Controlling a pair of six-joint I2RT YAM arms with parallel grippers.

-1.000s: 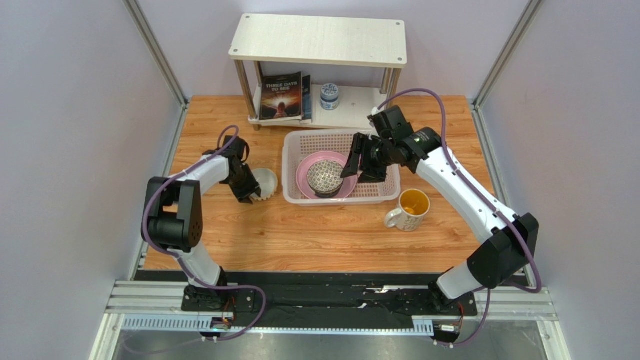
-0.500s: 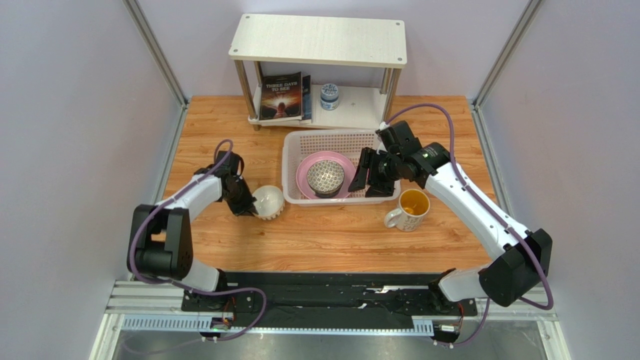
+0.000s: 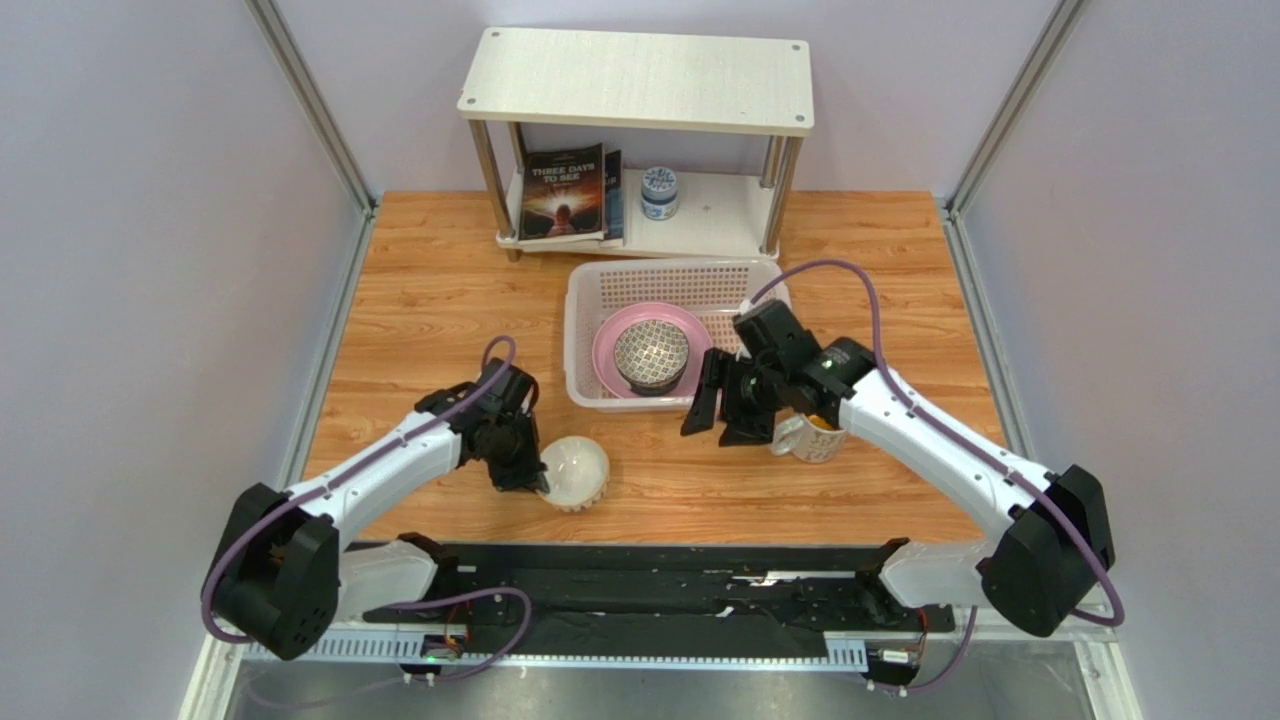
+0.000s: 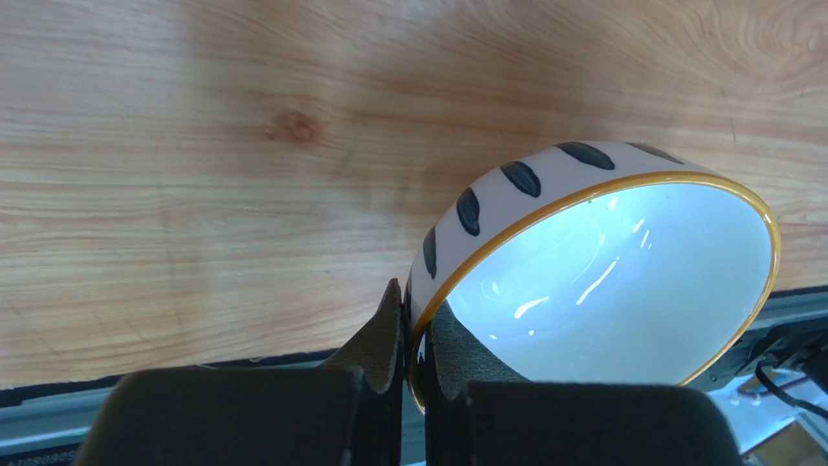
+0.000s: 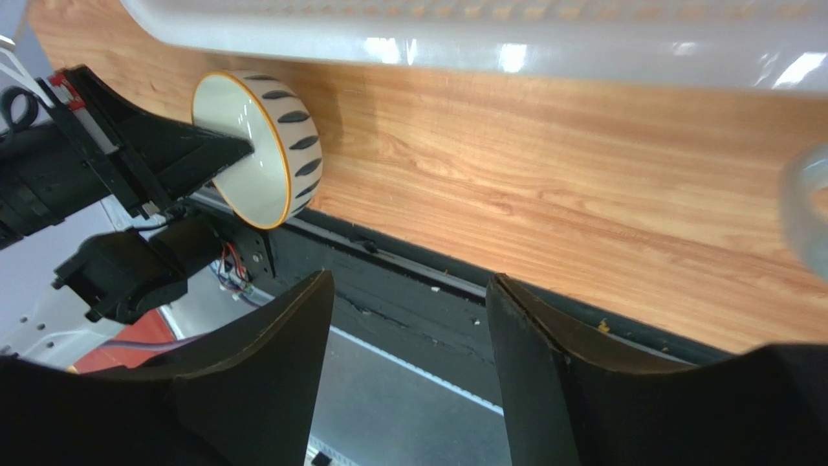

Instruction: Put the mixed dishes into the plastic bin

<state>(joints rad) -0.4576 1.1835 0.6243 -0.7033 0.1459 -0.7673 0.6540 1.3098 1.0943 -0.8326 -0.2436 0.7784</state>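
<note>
Left gripper (image 4: 416, 325) pinching the rim of the small white bowl (image 4: 603, 282), one finger inside, one outside. Thin grip, at one spot only. Bowl is tipped on its side, mouth facing my wrist, and looks to be off the table (image 3: 451, 285) near its front edge, well apart from the plastic bin (image 3: 676, 278).

Right gripper (image 5: 408, 291) spread wide, holding nothing, just beside the mug (image 3: 812, 440) outside the bin's front wall.

Pink plate (image 3: 616, 353) already in the bin, dark-patterned bowl (image 3: 651, 353) sitting on it. Can't spot the second white bowl.

Risks as I see them:
- Glazed rim plus a single pinch point: bowl could pivot or slide out in transit, worse if I swing fast.
- Too low a carry would clip the bin's near wall.
- Right arm sits close to my likely path to the bin, so a contact is possible unless one arm waits.
- Releasing over the plate stack from height risks a chip or a bounce out.
</note>
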